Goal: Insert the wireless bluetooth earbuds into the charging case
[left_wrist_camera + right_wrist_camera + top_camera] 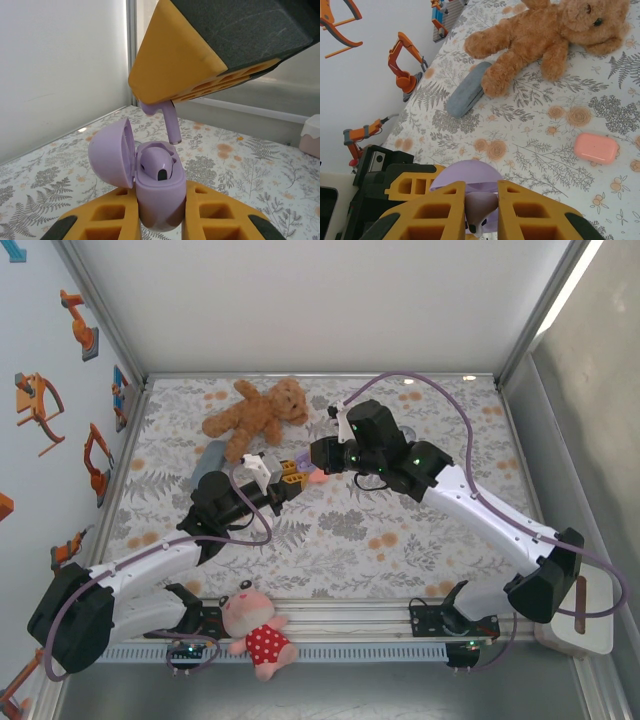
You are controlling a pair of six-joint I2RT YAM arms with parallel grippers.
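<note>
— Where's the case?
— My left gripper is clamped on the purple charging case, its lid swung open and one purple earbud seated inside.
— And the other bud?
— My right gripper pinches the second purple earbud by its head, stem pointing down, just above the open case. A pink case lies on the floral cloth near the teddy bear.

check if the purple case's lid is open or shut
Open: the purple case has its lid swung back to the left, exposing an earbud seated inside.
</note>
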